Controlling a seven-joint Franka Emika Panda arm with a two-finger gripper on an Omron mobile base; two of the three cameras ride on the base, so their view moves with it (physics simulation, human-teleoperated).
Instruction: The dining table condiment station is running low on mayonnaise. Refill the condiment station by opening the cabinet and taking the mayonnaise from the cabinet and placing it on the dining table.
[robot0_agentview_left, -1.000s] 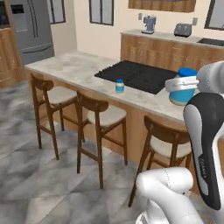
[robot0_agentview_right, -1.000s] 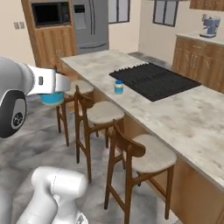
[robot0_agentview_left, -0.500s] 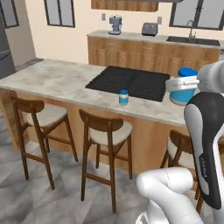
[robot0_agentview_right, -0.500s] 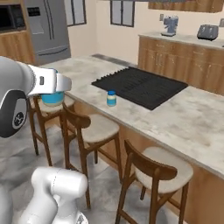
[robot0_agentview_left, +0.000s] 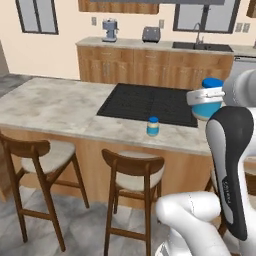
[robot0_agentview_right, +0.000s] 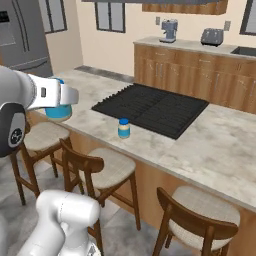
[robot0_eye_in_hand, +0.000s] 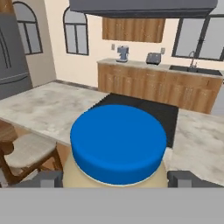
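Kitchen space frames the scene: nearest, the jaws of the white arm's gripper (robot0_eye_in_hand: 114, 179) stand wide, clamped on the small squat blue-lidded cream mayonnaise jar (robot0_eye_in_hand: 117, 148), probably light, rigid and smooth, best held by its body, while beyond, its twin jar (robot0_agentview_left: 153, 126) stands on the beige marbled dining table (robot0_agentview_left: 55, 107) beside the black cooktop (robot0_agentview_left: 150, 103).

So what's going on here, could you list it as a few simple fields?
Place: kitchen with a long table
Held: mayonnaise jar, blue lid, in the hand, fingers either side
Hand position: above the stools, at the table's near edge
Already on table: twin jar by the cooktop
Back counter: coffee machine, toaster
Left to do: set the jar down
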